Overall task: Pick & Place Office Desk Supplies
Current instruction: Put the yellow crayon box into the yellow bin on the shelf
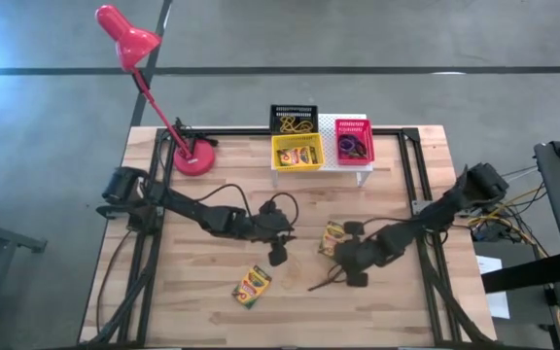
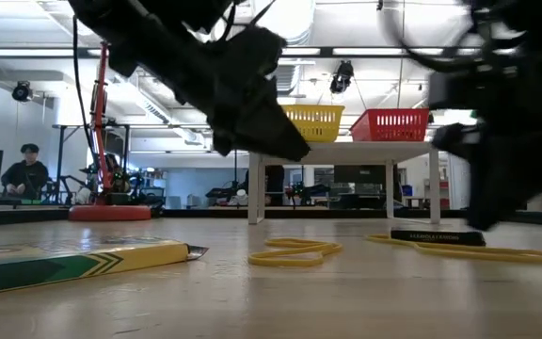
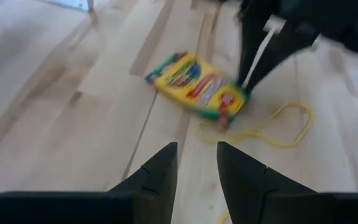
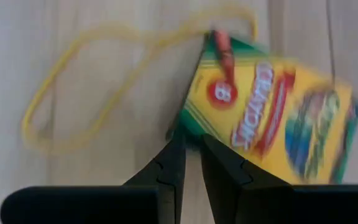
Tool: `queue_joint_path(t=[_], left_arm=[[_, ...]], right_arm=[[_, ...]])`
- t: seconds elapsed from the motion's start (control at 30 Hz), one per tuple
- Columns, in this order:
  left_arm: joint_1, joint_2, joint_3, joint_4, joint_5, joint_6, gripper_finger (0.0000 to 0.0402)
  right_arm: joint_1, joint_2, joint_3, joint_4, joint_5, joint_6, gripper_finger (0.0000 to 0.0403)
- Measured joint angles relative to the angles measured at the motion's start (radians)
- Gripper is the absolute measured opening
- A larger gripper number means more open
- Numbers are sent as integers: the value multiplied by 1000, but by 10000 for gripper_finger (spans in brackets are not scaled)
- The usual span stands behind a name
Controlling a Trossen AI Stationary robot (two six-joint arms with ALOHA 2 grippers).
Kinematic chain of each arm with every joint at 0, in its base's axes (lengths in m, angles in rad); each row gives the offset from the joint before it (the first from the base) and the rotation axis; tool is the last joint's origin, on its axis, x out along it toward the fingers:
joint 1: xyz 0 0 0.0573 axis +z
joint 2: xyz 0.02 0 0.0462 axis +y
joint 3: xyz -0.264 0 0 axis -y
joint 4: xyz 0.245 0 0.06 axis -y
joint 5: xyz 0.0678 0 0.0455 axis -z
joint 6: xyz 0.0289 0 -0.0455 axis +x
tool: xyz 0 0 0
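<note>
Right hand (image 4: pixel 191 146), fingers nearly together, nips a crayon box (image 4: pixel 272 121) corner; left hand (image 3: pixel 196 163) hangs apart, empty.

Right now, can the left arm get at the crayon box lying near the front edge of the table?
Probably yes. The left gripper hangs empty, jaws apart, just behind that crayon box, with bare table between; the right gripper is busy off to the side.
</note>
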Motion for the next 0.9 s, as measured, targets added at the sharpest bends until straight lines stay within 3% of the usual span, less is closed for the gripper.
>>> queue_joint_path(t=[0.13, 0.3, 0.4, 0.53, 0.7, 0.9], left_arm=[[6, -3, 17, -4, 0, 12, 118], [4, -7, 62, -62, 0, 37, 118], [-2, -7, 83, -147, 8, 40, 118], [-5, -5, 80, -176, 94, 47, 118], [-7, 51, 72, -97, 196, 85, 118], [36, 157, 72, 23, 266, 128, 118]], right_arm=[[-76, 69, 18, 172, 13, -148, 47], [-137, 103, 64, 410, 126, -348, 47], [-135, 70, 89, 406, 173, -386, 47], [-138, -8, 85, 327, 182, -265, 47], [-166, -65, 34, 165, 179, -43, 47], [-211, -57, -96, 287, 239, 77, 47]])
